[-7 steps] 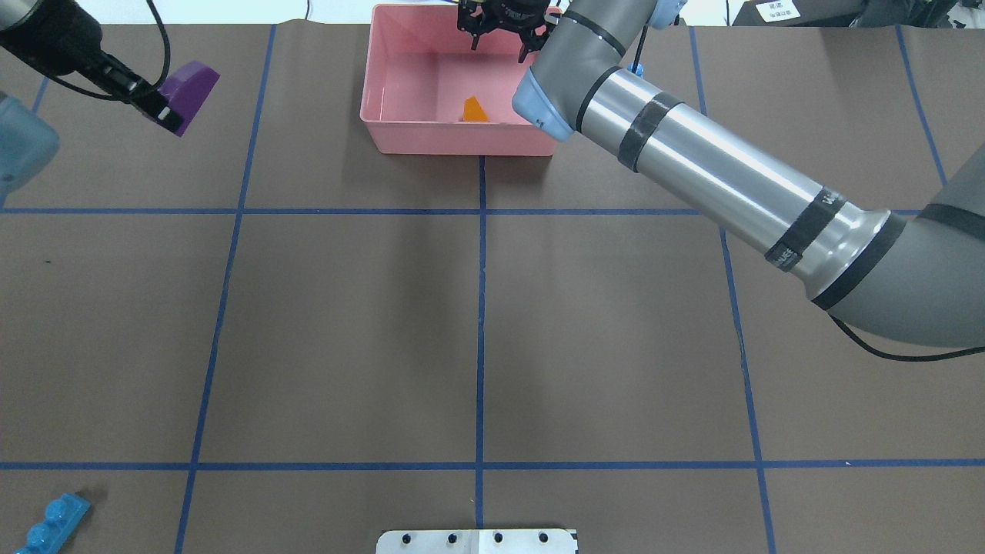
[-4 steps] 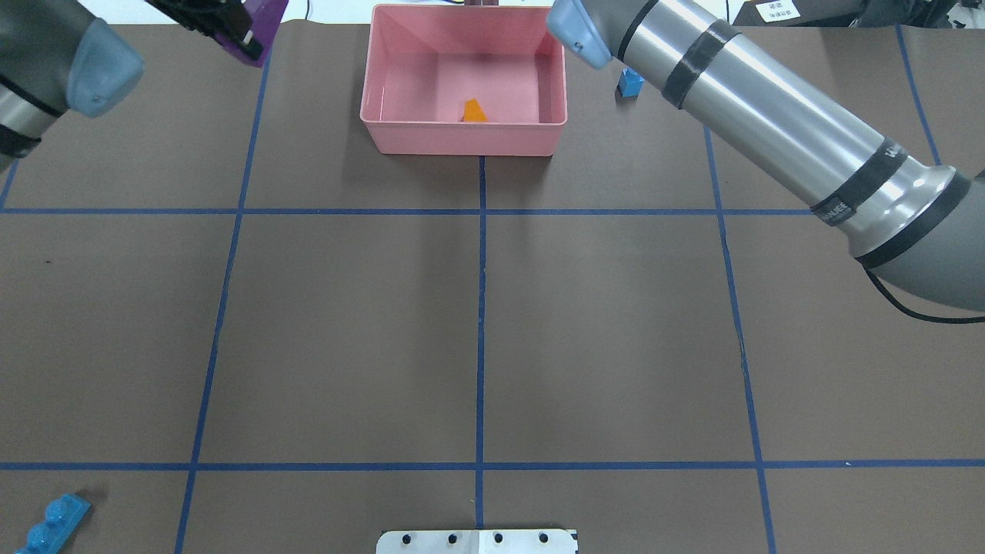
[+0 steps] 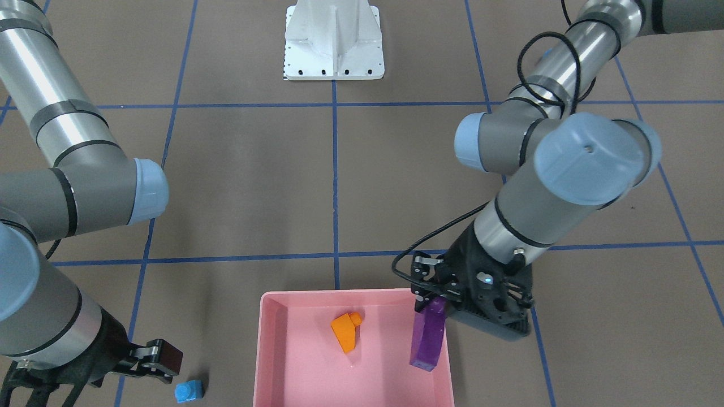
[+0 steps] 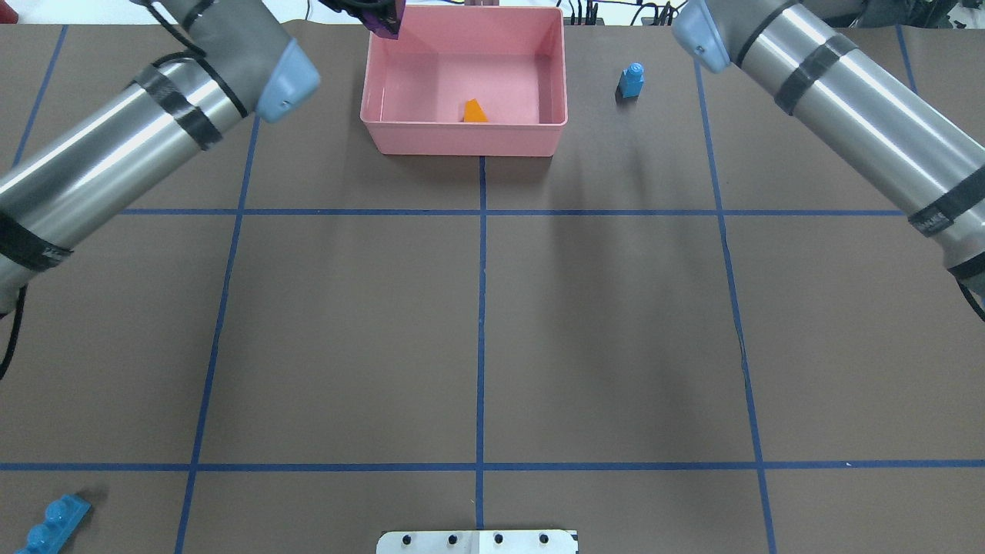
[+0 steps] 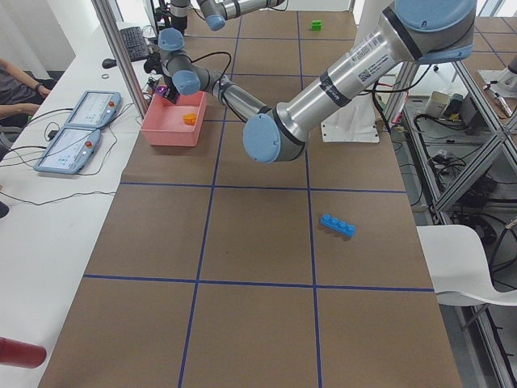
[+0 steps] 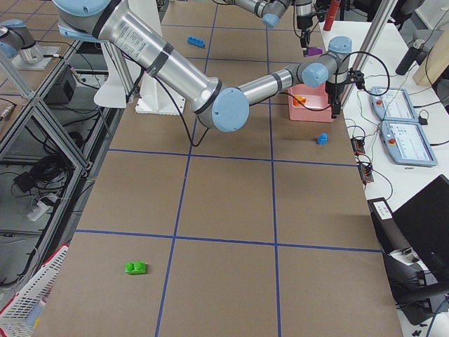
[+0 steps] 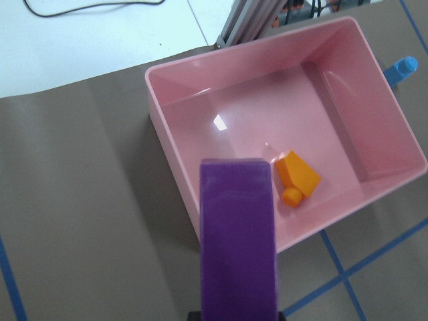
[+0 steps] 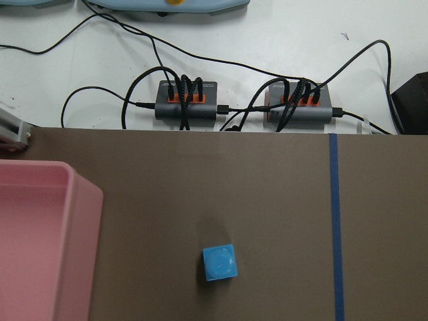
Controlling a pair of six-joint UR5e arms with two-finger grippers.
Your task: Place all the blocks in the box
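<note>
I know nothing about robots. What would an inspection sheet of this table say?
Surface: brown table cover with blue tape grid.
Job's things: pale pink plastic box holds orange sloped brick; small blue cube beside it; long blue bar and green brick far off.
Clutter: white metal base plate.
Grippers: left gripper shut on purple sloped brick over box's rim; right gripper looks open, near the cube.
Cables: black cable at left wrist.
Surroundings: control tablets on white side desk.
</note>
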